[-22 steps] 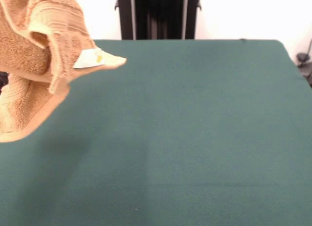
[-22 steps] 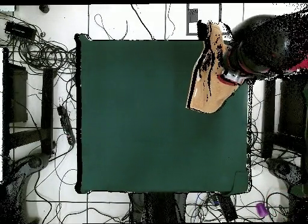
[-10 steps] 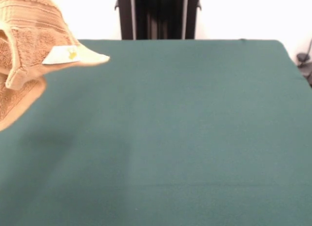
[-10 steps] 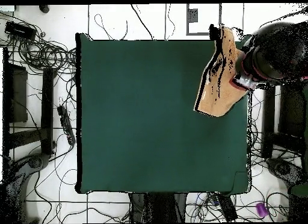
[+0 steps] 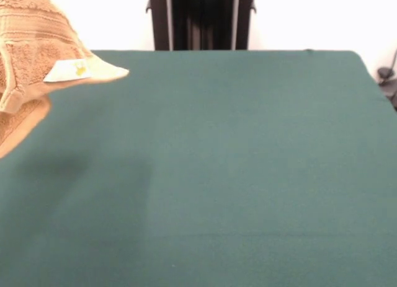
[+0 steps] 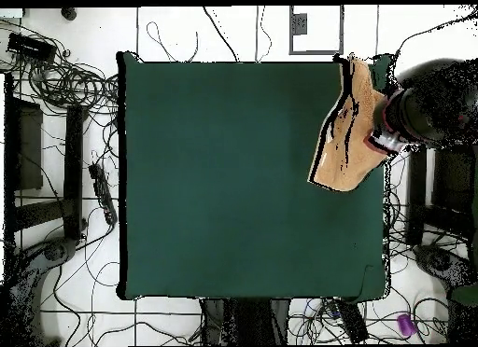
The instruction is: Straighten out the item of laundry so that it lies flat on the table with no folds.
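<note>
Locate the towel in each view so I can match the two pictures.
Front view: the towel hangs crumpled at the upper left edge, partly out of frame.
Overhead view: the towel sits at the table's upper right edge.
Shared landmark: the green table.

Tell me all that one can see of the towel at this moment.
The towel is orange-tan terry with woven bands, a hemmed edge and a white tag. It hangs bunched and folded, lifted above the green table, not spread out. In the overhead view it hangs over the table's right edge, against the arm's end. The grip itself is hidden.
</note>
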### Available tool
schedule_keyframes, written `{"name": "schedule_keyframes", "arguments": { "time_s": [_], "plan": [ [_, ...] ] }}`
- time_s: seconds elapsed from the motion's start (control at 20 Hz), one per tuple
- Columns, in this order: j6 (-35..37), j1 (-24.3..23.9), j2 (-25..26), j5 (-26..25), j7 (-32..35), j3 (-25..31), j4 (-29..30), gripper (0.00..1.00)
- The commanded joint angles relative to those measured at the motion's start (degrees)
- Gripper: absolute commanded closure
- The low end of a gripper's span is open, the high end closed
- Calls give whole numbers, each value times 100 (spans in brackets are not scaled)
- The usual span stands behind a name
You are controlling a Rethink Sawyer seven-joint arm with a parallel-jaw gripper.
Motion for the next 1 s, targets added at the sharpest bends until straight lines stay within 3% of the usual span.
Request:
{"name": "schedule_keyframes", "arguments": {
  "time_s": [0.05, 0.7, 1.0],
  "plan": [
    [-603, -35, -203, 214, -98, -187, 1195, 100],
    [-1452, -508, -864, 617, 490, -152, 2446, 100],
    [-1702, -557, -970, 722, 594, -201, 2649, 100]
  ]
}}
